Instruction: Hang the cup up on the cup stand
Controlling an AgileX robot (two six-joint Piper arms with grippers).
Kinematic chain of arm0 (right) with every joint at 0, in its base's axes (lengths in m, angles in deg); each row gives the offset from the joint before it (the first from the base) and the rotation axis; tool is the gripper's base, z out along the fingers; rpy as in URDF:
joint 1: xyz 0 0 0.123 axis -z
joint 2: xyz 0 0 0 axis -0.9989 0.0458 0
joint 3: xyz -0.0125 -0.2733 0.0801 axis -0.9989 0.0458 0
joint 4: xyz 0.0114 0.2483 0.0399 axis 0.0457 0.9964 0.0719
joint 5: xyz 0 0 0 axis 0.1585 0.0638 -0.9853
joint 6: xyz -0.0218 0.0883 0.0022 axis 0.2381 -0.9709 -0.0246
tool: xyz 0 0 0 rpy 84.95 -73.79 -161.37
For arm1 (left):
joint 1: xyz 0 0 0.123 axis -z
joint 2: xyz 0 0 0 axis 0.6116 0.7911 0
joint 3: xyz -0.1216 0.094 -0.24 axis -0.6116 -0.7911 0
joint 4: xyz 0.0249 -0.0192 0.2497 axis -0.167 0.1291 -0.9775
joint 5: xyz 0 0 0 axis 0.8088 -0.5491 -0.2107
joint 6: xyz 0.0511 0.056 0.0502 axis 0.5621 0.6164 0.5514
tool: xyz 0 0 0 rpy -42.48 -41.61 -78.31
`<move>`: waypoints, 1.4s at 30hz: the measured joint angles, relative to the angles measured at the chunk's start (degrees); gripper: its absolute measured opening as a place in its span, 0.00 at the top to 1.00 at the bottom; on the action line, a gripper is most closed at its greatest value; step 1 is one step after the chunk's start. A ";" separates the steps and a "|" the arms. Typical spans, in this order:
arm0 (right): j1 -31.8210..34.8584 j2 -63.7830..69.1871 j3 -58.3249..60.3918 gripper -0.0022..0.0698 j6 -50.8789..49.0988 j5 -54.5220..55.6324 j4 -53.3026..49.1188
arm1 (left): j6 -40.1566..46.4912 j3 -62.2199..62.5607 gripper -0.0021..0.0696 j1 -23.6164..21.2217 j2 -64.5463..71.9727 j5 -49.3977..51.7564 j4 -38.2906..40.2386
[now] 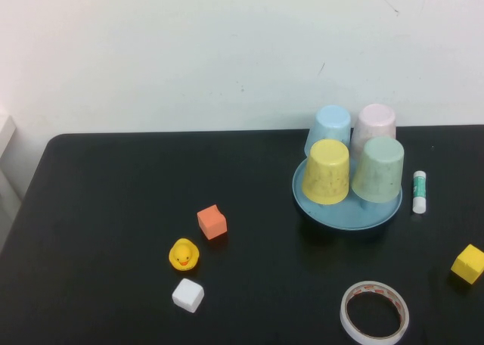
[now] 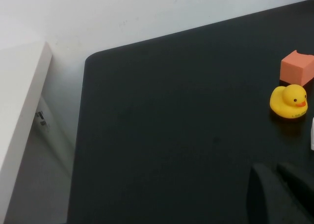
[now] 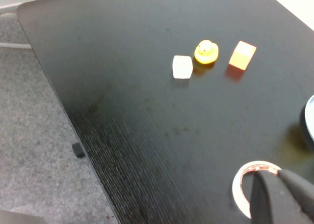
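The pale sage-green cup [image 1: 378, 169] sits upside down on the front right of the blue cup stand [image 1: 344, 215], beside several other upturned cups; the pegs are hidden under them. A sliver of the stand's rim [image 3: 310, 120] shows in the right wrist view. Neither arm shows in the high view. My left gripper [image 2: 274, 172] shows only in its wrist view, shut and empty, over bare table at the left near the duck [image 2: 289, 101]. My right gripper [image 3: 279, 177] is shut and empty well above the table.
A yellow cup [image 1: 327, 171], a light blue cup [image 1: 330, 127] and a pink cup [image 1: 375, 122] share the stand. A glue stick [image 1: 420, 191], yellow cube [image 1: 468, 263], tape roll [image 1: 373, 312], orange cube [image 1: 212, 222], duck [image 1: 184, 255] and white cube [image 1: 187, 295] lie on the black table.
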 joint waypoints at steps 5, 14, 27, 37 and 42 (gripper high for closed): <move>0.00 0.00 0.00 0.97 0.00 0.00 0.00 | 0.00 0.00 0.97 0.00 0.00 0.00 0.00; 0.00 0.00 0.00 0.97 0.00 0.00 0.00 | 0.00 0.00 0.97 0.00 0.00 0.00 0.00; 12.53 -4.88 4.71 0.97 3.13 7.79 -4.94 | 0.00 0.00 0.97 0.00 0.00 0.00 0.08; 40.44 -18.26 19.97 0.97 3.27 17.99 -5.03 | 0.00 0.00 0.97 0.00 0.00 0.00 0.22; 49.36 -23.49 24.84 0.97 3.38 18.28 -5.03 | 0.00 0.00 0.97 0.00 0.00 0.00 0.22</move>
